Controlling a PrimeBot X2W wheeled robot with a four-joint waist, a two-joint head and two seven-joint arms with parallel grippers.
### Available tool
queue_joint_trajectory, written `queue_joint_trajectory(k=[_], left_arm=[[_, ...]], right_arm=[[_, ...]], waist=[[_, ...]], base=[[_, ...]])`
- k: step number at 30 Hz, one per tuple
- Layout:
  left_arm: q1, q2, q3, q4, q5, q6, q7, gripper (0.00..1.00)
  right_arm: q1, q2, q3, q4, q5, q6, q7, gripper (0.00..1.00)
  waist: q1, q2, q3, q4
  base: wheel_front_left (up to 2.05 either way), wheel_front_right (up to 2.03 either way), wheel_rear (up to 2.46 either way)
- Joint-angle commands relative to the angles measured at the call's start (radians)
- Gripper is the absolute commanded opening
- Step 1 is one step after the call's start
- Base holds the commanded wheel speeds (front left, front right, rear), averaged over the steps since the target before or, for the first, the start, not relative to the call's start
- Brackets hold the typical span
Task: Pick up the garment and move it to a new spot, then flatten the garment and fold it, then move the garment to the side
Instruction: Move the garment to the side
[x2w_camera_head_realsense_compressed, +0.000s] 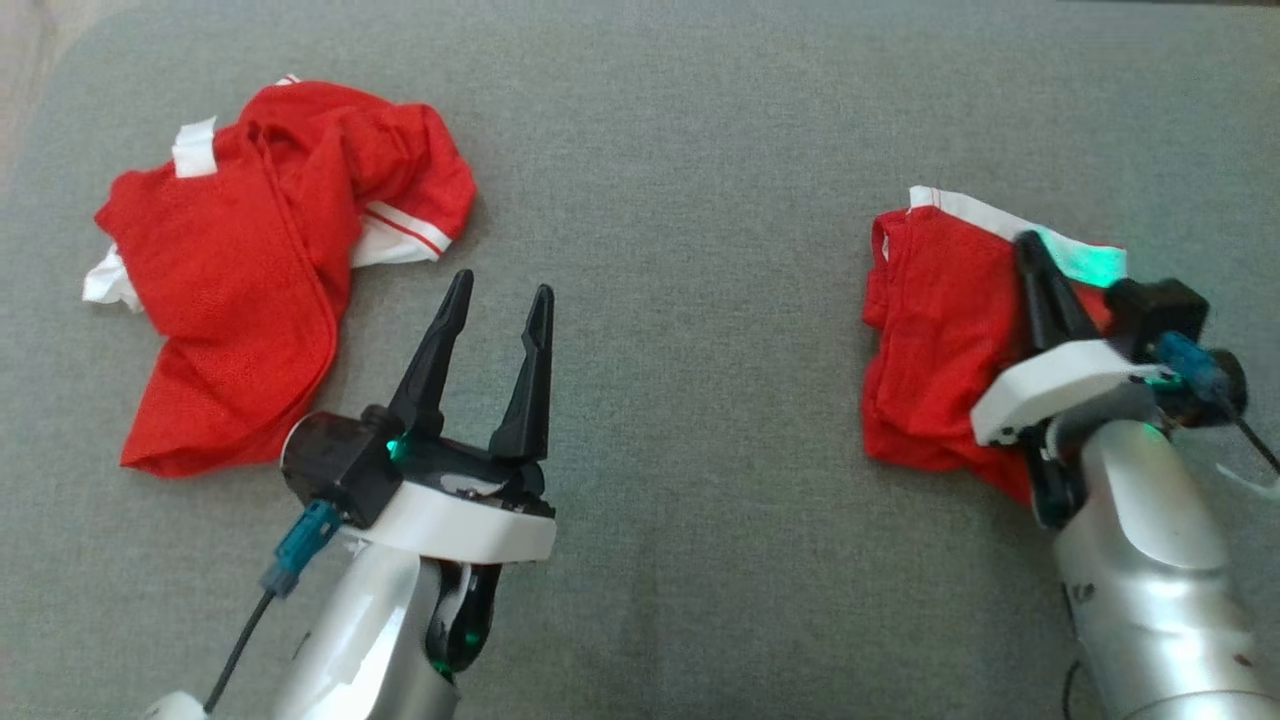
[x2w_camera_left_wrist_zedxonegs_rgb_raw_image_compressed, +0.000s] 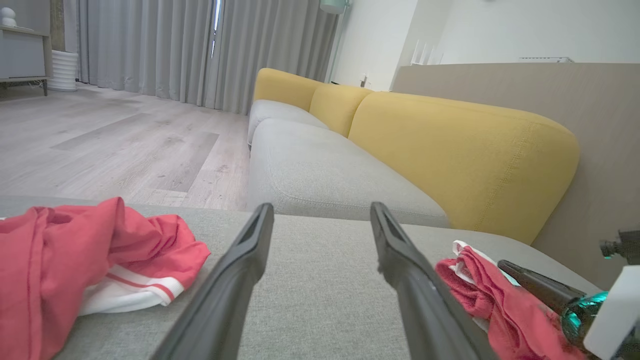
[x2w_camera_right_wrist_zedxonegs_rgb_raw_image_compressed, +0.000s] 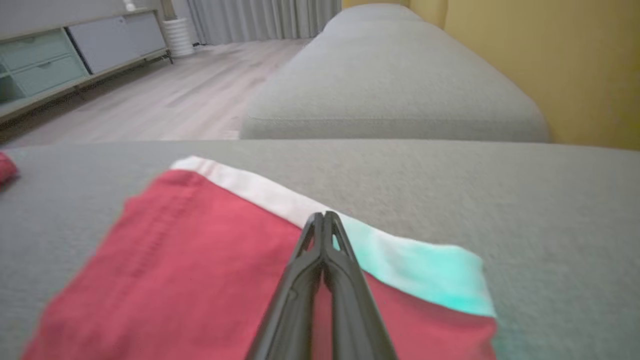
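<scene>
1. In the head view, the crumpled red garment (x2w_camera_head_realsense_compressed: 250, 260) lies at the upper left of the frame on the grey cushion (x2w_camera_head_realsense_compressed: 680, 400). The folded red garment (x2w_camera_head_realsense_compressed: 935, 320), with its white band, lies at the right, well apart.
2. The left end effector (x2w_camera_head_realsense_compressed: 502, 283) is released, fingers spread over bare cushion just beside the crumpled garment's lower right.
3. The right end effector (x2w_camera_head_realsense_compressed: 1027, 243) is clenched and lies across the folded garment's upper right.
4. The right wrist view adds detail: the fingertips (x2w_camera_right_wrist_zedxonegs_rgb_raw_image_compressed: 324, 216) meet at the white band. I cannot tell whether cloth is pinched.
5. The left wrist view adds the yellow backrest (x2w_camera_left_wrist_zedxonegs_rgb_raw_image_compressed: 450, 150), wood floor (x2w_camera_left_wrist_zedxonegs_rgb_raw_image_compressed: 100, 140) and curtains (x2w_camera_left_wrist_zedxonegs_rgb_raw_image_compressed: 150, 45).
6. The cushion's rounded corner shows at the head view's upper left. A wide bare strip runs down the centre between the garments.
</scene>
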Motion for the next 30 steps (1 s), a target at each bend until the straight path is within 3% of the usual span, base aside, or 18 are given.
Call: queue_joint_trajectory(k=[1, 5, 13, 19, 23, 30], left_arm=[[-0.015, 0.004, 0.024, -0.029, -0.006, -0.005, -0.005, 1.00], [-0.009, 0.004, 0.021, -0.034, -0.009, -0.005, -0.005, 1.00], [-0.010, 0.004, 0.029, -0.036, -0.006, -0.006, -0.005, 1.00], [-0.009, 0.004, 0.045, -0.040, -0.011, -0.005, -0.005, 1.00], [0.000, 0.004, 0.061, -0.047, -0.004, -0.003, -0.005, 1.00], [0.025, 0.004, 0.091, -0.056, 0.020, 0.000, -0.005, 1.00]], right_arm=[[-0.029, 0.015, 0.049, -0.038, 0.016, -0.001, -0.013, 0.00], [-0.035, 0.023, 0.137, -0.021, 0.047, -0.001, -0.013, 0.00], [-0.106, 0.025, 0.326, 0.176, 0.077, -0.001, 0.039, 0.00], [-0.131, 0.026, 0.343, 0.200, 0.129, -0.001, -0.001, 0.00], [-0.116, 0.015, 0.305, 0.129, 0.155, -0.001, -0.012, 0.00], [0.005, -0.016, 0.187, -0.180, 0.127, -0.001, -0.013, 0.00]], waist=[[0.0001, 0.0000, -0.011, 0.005], [0.0001, 0.0000, -0.018, 0.017], [0.0001, 0.0000, -0.005, 0.020], [0.0001, 0.0000, -0.024, -0.011], [0.0001, 0.0000, -0.049, -0.046], [0.0001, 0.0000, -0.091, -0.127]], base=[[0.00, 0.00, 0.00], [0.00, 0.00, 0.00], [0.00, 0.00, 0.00], [0.00, 0.00, 0.00], [0.00, 0.00, 0.00], [0.00, 0.00, 0.00]])
